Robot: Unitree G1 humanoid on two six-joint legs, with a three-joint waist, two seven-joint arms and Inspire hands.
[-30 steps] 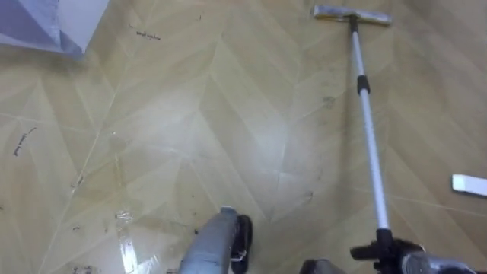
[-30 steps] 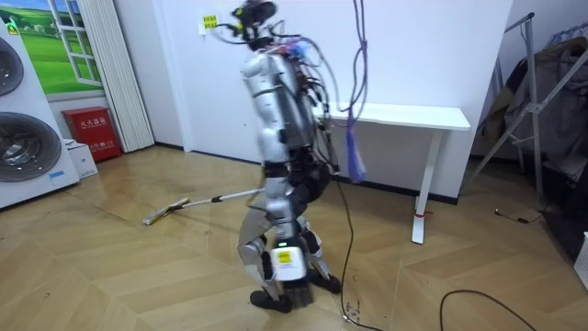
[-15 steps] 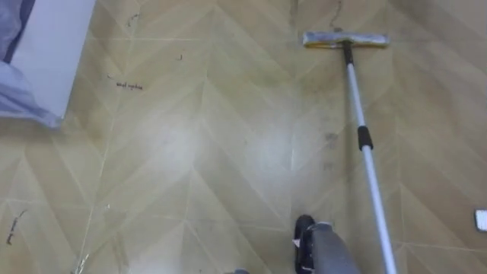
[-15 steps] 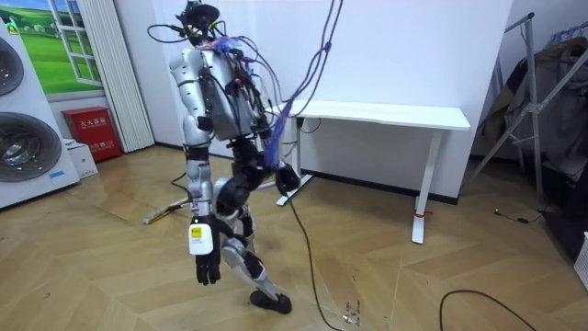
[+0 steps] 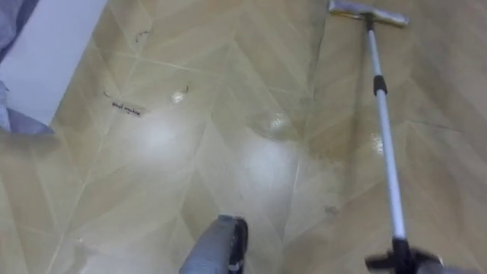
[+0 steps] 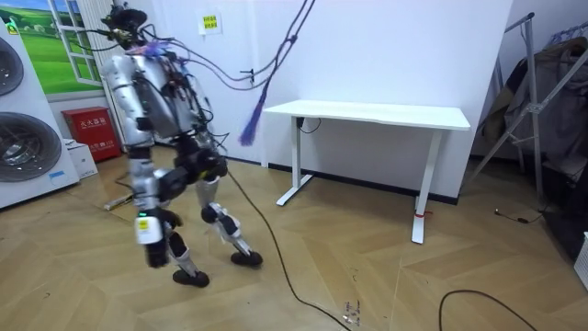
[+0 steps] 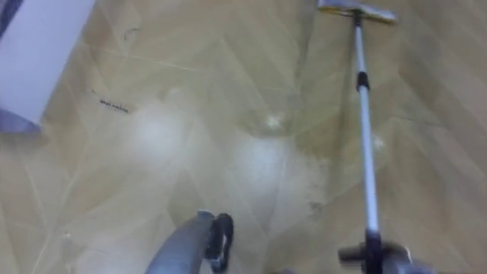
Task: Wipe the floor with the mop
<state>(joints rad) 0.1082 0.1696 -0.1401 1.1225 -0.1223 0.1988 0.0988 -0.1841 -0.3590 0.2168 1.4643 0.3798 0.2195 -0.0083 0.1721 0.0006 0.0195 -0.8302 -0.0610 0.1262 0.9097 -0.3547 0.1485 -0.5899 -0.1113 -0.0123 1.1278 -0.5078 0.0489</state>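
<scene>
A mop lies ahead of me on the wooden floor. Its flat head (image 5: 368, 13) is at the top right and its silver pole (image 5: 384, 144) runs down toward me. At the bottom right my right hand (image 5: 401, 262) is curled round the pole's lower end. In the room view I stand mid-stride facing the room view's left, with the mop's pole (image 6: 118, 201) low on the floor beyond my legs. My left hand (image 6: 154, 250) hangs loose by my thigh, holding nothing.
A white appliance's corner (image 5: 46, 53) fills the upper left of the eye view. In the room view stacked washers (image 6: 28, 119) and a red box (image 6: 92, 131) stand at the left, a white desk (image 6: 377, 115) at the middle and a drying rack (image 6: 542, 101) at the right.
I have walked toward the room view's left, away from the desk and nearer the washers, with the mop pushed along ahead. The eye view has shifted with my steps.
</scene>
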